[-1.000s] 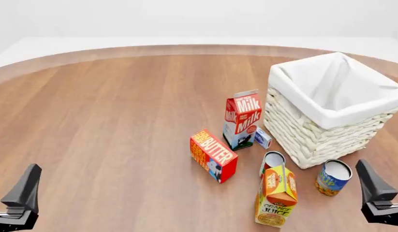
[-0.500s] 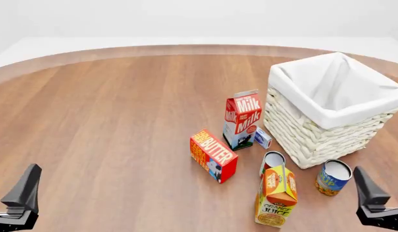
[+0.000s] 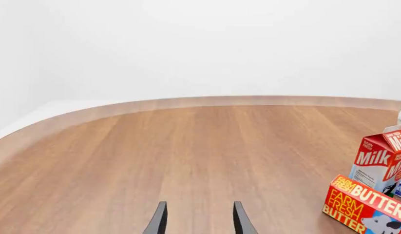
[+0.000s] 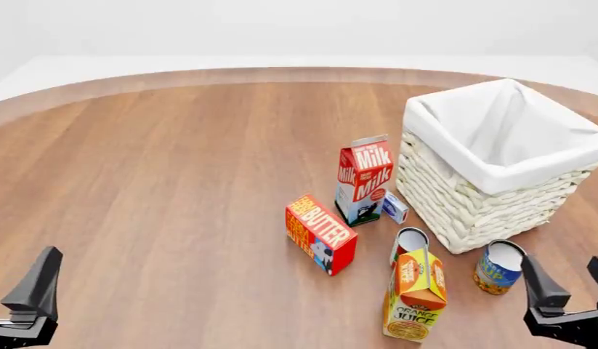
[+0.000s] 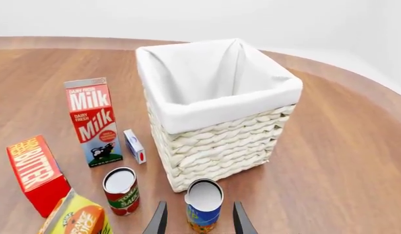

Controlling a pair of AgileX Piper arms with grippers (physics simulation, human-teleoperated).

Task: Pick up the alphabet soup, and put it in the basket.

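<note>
Left gripper [image 4: 27, 302] parked at lower left of front view, fingers spread wide, nothing held; kept clear of work.

Alphabet soup [image 4: 499, 267] stood upright at lower right, just before basket [image 4: 473, 207], not yet grasped.

Right gripper [image 4: 570, 302] set low in front of can, fingers parted wide and empty, can framed between them in wrist view, judged lined up for grasp.

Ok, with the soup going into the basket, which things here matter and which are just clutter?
For the job:
- alphabet soup, the blue can
- basket
- right end effector, open, nearest the can

Just lying about:
- milk carton
- butter box
- orange juice carton
- red-and-white can
- small white-and-blue box
- left end effector, open over bare table
</note>
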